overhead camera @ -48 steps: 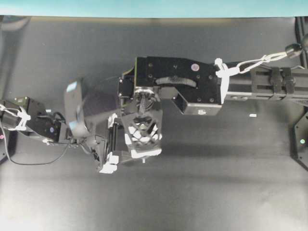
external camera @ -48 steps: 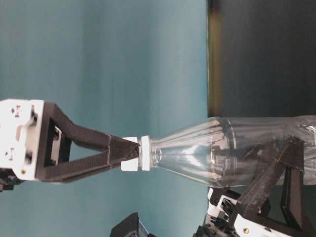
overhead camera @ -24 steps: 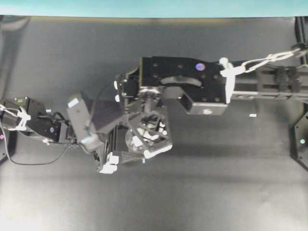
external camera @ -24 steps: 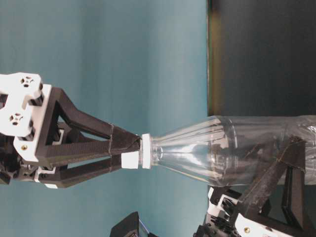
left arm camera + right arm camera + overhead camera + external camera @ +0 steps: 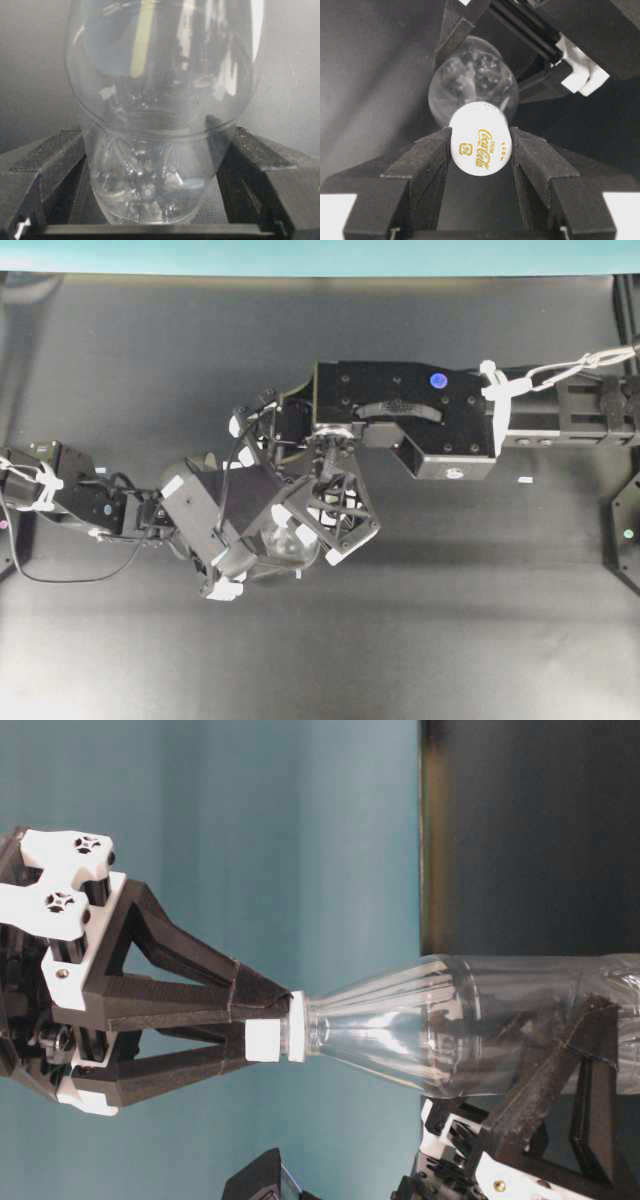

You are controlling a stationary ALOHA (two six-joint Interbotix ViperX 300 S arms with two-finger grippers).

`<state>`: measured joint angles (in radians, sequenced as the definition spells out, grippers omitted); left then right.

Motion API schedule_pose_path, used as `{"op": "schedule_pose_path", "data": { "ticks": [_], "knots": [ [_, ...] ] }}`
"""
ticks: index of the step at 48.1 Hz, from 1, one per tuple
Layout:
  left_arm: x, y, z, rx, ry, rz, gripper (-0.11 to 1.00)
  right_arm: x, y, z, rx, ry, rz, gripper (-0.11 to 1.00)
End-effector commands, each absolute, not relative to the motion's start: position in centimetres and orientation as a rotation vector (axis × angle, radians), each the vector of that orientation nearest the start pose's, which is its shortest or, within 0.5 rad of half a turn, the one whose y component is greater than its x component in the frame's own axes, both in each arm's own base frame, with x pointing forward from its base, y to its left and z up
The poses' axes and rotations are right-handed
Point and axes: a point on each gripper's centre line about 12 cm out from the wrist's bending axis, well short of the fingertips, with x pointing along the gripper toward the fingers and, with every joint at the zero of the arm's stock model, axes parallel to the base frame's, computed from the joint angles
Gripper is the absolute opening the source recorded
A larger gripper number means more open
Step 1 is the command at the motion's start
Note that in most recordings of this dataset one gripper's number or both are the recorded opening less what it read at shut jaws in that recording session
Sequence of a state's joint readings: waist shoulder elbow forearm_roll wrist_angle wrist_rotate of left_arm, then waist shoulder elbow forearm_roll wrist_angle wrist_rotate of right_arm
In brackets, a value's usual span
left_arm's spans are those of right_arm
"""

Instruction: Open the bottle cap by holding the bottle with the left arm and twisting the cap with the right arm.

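The clear bottle (image 5: pixel 450 1025) stands on the black table, and the table-level view shows it turned sideways. My left gripper (image 5: pixel 155 150) is shut on its lower body, one black finger (image 5: pixel 47 165) pressed to each side. The white bottle cap (image 5: pixel 480 145), printed with gold lettering, sits between the black pads of my right gripper (image 5: pixel 480 150), which is shut on it from above. The table-level view shows the same grip, with the right gripper (image 5: pixel 262 1025) on the cap (image 5: pixel 265 1040). From overhead, the right gripper (image 5: pixel 320 530) covers most of the bottle (image 5: pixel 285 545), with the left gripper (image 5: pixel 250 560) beside it.
A tiny white scrap (image 5: pixel 525 480) lies on the black table (image 5: pixel 450 640) to the right, under the right arm. A teal wall (image 5: pixel 320 255) borders the far edge. The left arm's loose black wires (image 5: pixel 70 575) trail at the left side.
My right gripper has turned about the cap while staying shut on it, and its arm has shifted to the right. The bottle and the left fingers have held still.
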<state>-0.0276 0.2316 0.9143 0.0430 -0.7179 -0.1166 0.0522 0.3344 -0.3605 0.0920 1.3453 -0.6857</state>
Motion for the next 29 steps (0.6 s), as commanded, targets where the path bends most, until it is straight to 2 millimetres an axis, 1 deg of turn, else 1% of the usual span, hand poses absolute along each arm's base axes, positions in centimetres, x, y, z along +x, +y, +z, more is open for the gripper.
{"op": "schedule_pose_path", "data": {
  "ticks": [1, 29],
  "knots": [
    [35.49, -1.44, 7.76, -0.084, 0.462, -0.039, 0.81, 48.31, 3.17, 28.63, -0.551, 1.217, 0.551, 0.36],
    [35.32, -1.43, 7.60, -0.085, 0.471, -0.038, 0.81, 48.20, 3.17, 29.18, -0.546, 1.197, 0.538, 0.37]
  ]
}}
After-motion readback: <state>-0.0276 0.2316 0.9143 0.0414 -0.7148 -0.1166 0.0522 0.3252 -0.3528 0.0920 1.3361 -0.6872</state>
